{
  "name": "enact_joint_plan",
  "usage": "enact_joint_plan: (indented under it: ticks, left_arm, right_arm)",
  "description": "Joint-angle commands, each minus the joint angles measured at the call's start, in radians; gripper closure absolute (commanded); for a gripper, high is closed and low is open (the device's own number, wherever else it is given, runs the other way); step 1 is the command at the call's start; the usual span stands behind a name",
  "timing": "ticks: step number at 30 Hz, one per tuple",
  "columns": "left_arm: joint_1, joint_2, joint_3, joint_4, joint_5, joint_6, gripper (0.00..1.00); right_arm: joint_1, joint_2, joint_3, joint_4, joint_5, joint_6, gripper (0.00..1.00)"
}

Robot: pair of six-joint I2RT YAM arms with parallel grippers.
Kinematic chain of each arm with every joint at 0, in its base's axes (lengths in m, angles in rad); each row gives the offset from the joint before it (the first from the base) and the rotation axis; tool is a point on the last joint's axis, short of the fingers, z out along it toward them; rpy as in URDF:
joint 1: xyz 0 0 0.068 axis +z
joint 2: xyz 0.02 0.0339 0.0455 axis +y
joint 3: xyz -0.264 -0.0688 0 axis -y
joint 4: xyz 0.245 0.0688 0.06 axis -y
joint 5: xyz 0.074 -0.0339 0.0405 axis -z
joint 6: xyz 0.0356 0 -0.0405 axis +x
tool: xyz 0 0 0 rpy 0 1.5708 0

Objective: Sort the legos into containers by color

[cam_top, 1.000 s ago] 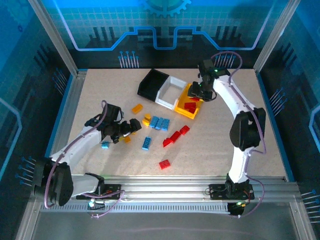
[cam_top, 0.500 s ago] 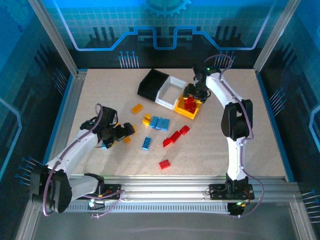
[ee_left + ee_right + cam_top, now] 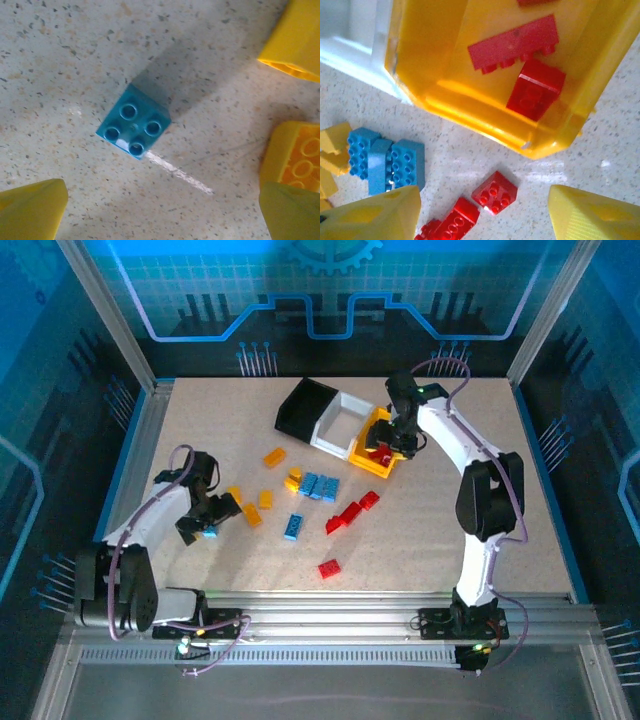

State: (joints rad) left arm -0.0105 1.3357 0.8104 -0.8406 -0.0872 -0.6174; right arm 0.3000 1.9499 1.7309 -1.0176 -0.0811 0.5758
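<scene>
1. The left pincer [image 3: 160,215] hangs low over the bench [image 3: 60,60], its yellow fingertips [image 3: 30,212] spread wide with nothing clamped between them.
2. A blue four-stud brick [image 3: 134,128] lies studs up just ahead of that pincer's gap, touching neither fingertip.
3. On the right of that wrist view, a near yellow brick [image 3: 295,160] sits just beside one fingertip. A far yellow brick [image 3: 295,40] lies further ahead.
4. The right pincer [image 3: 485,215] hovers at a corner of the yellow bin [image 3: 470,107], its fingers apart and empty.
5. Ahead of this pincer, inside the bin, lie a red plate [image 3: 512,45] and a chunky red brick [image 3: 536,90], the two touching.
6. Just ahead of its gap, outside the bin, a loose red brick [image 3: 495,192] lies on the bench, with a second red piece [image 3: 452,220] beside it.
7. A blue cluster [image 3: 387,162] lies near its left-of-view fingertip.
8. From above, the white bin [image 3: 340,425] and the black bin [image 3: 300,410] continue the row beyond the yellow bin, on the side away from the right pincer [image 3: 392,445].
</scene>
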Motion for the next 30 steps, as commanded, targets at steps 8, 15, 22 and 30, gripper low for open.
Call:
enact_joint_plan:
  ticks: [8,15,22,30]
  left_arm:
    - [0.043,0.122,-0.010,0.076,-0.005,0.108,0.09]
    - [0.042,0.184,-0.009,0.099,0.007,0.130,0.18]
    - [0.041,0.179,-0.047,0.133,0.089,0.131,0.26]
    - [0.041,0.136,-0.059,0.122,0.102,0.143,0.26]
  right_arm:
    - [0.010,-0.091,-0.092,0.025,-0.020,0.023,0.32]
    - [0.010,-0.120,-0.136,0.032,-0.008,0.038,0.33]
    - [0.013,-0.129,-0.169,0.049,-0.006,0.056,0.33]
    - [0.045,-0.113,-0.158,0.054,0.001,0.075,0.34]
